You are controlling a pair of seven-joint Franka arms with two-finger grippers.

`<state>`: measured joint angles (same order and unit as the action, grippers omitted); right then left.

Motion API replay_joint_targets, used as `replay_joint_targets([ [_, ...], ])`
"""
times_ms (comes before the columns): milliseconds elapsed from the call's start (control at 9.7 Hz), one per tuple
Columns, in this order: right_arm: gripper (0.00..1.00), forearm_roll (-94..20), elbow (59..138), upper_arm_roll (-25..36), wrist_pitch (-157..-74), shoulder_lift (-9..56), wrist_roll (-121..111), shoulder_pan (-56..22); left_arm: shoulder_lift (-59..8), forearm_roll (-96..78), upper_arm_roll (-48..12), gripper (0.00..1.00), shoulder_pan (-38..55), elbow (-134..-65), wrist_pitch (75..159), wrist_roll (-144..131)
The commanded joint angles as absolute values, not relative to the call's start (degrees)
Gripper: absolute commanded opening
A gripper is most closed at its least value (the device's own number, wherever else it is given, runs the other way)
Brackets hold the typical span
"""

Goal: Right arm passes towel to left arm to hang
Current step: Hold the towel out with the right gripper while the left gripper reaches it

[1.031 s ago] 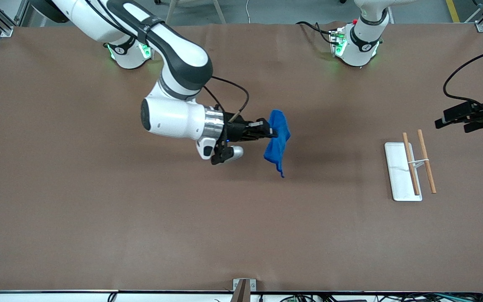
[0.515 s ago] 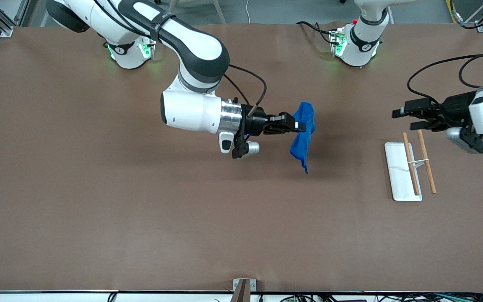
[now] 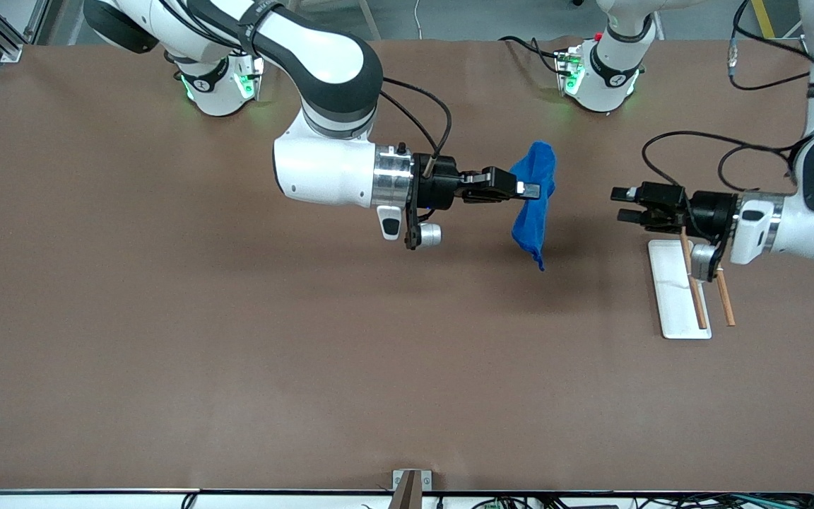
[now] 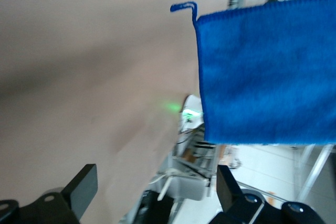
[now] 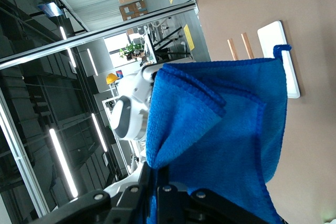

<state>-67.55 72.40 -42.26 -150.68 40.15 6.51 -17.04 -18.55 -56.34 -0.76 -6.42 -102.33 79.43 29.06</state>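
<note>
The right arm reaches level over the middle of the table. My right gripper (image 3: 528,189) is shut on the bright blue towel (image 3: 535,200), which hangs from the fingers in the air with its corner loop at the lowest tip. The towel covers the middle of the right wrist view (image 5: 220,145). The left arm comes in from the table's end, and my left gripper (image 3: 617,205) is open and empty, level with the towel and a short gap from it, pointing at it. In the left wrist view the towel (image 4: 268,72) hangs at the upper right, off to the side of the gap between the spread fingers (image 4: 84,187).
A white flat base (image 3: 675,290) with two upright wooden rods (image 3: 721,297) stands on the brown table under the left arm's wrist. Both arm bases sit along the table's edge farthest from the front camera.
The right gripper carried the towel toward the left arm's end. The left arm swung in over the rack and its open gripper closed most of the gap to the towel.
</note>
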Motion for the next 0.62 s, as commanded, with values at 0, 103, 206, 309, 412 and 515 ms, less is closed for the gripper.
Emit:
replay_joint_targets([
  [0, 0.01, -68.8, 71.4, -43.2, -151.6, 40.9, 6.4, -17.1, -21.7, -62.4, -1.1, 1.00, -6.1, -103.4, 79.0, 30.5],
  [103, 0.01, -68.8, 71.4, -43.2, -151.6, 41.0, 6.4, -17.3, -21.8, -64.1, -2.9, 1.00, -6.2, -104.6, 79.0, 31.5],
  [206, 0.01, -68.8, 71.4, -43.2, -151.6, 41.0, 6.6, -17.4, -22.1, -65.8, -3.3, 1.00, -6.0, -105.7, 79.0, 32.9],
  [309, 0.01, -68.8, 71.4, -43.2, -151.7, 41.0, 6.6, -17.7, -22.6, -67.4, -3.8, 0.99, -5.5, -105.9, 79.1, 33.0],
  [412, 0.01, -68.8, 71.3, -43.2, -151.7, 41.0, 6.6, -17.8, -23.1, -69.5, -4.5, 0.98, -5.4, -105.9, 79.4, 33.1],
  [515, 0.01, -68.8, 71.3, -43.5, -151.7, 41.0, 6.5, -17.8, -23.6, -71.4, -5.2, 0.97, -4.7, -106.0, 80.8, 33.4],
])
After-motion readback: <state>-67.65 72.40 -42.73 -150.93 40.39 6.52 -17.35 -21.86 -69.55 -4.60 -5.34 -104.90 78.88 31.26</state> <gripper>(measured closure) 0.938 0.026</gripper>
